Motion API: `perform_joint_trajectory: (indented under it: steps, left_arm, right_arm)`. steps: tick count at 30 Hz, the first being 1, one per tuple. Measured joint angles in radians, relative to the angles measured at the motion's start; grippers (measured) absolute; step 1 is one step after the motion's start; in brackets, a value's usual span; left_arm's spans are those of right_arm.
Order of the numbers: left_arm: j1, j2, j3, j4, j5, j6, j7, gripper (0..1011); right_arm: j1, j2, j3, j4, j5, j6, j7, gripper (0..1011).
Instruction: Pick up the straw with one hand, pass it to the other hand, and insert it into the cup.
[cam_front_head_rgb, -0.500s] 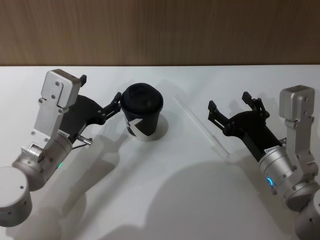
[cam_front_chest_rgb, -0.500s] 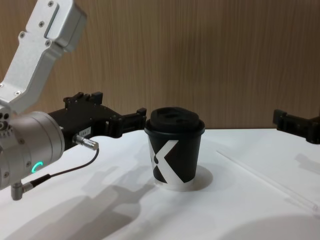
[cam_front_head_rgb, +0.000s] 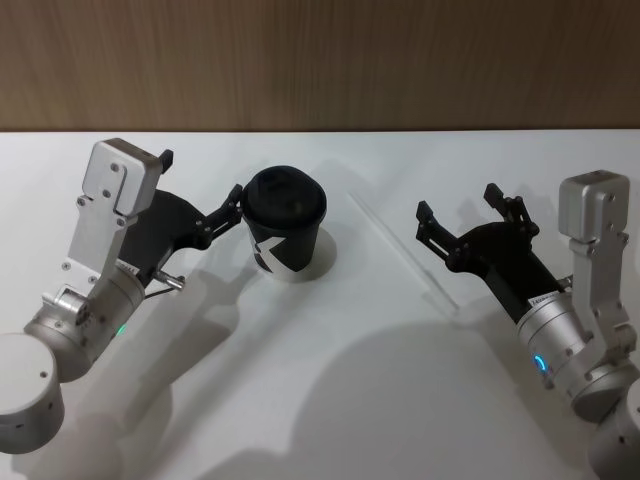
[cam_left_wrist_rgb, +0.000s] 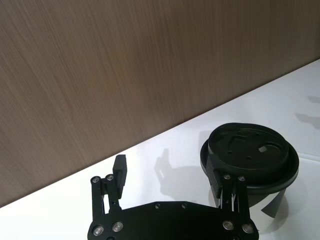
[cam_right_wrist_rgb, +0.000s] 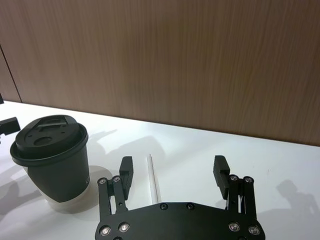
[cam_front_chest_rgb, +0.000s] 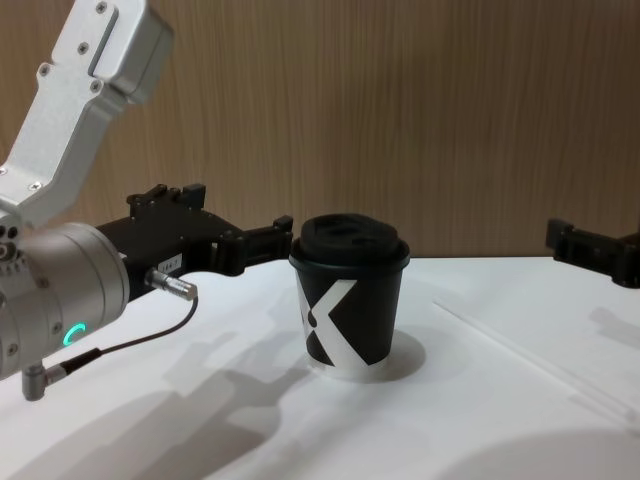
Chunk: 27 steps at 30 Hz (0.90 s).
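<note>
The straw (cam_front_head_rgb: 400, 250), a thin translucent tube, lies flat on the white table (cam_front_head_rgb: 330, 400), right of the cup (cam_front_head_rgb: 285, 225). The cup is black with a black lid and a white K mark (cam_front_chest_rgb: 335, 320), and it stands upright. My right gripper (cam_front_head_rgb: 457, 200) hovers open just right of the straw; in the right wrist view the straw (cam_right_wrist_rgb: 152, 182) runs beneath the gap between its fingers, nearer one of them. My left gripper (cam_front_head_rgb: 202, 175) is open beside the cup's left side, one fingertip (cam_front_head_rgb: 237, 192) close against the lid (cam_left_wrist_rgb: 247, 152). Neither gripper holds anything.
A wood-panelled wall (cam_front_head_rgb: 320, 60) runs along the table's far edge. A thin black cable (cam_front_chest_rgb: 120, 345) hangs from my left wrist. The table in front of the cup and straw is bare white surface.
</note>
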Motion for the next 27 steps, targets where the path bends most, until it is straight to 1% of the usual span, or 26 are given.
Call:
perform_joint_trajectory:
  steps: [27]
  left_arm:
    - [0.000, 0.000, 0.000, 0.000, 0.000, 0.000, 0.000, 1003]
  right_arm:
    - [0.000, 0.000, 0.000, 0.000, 0.000, 0.000, 0.000, 1001]
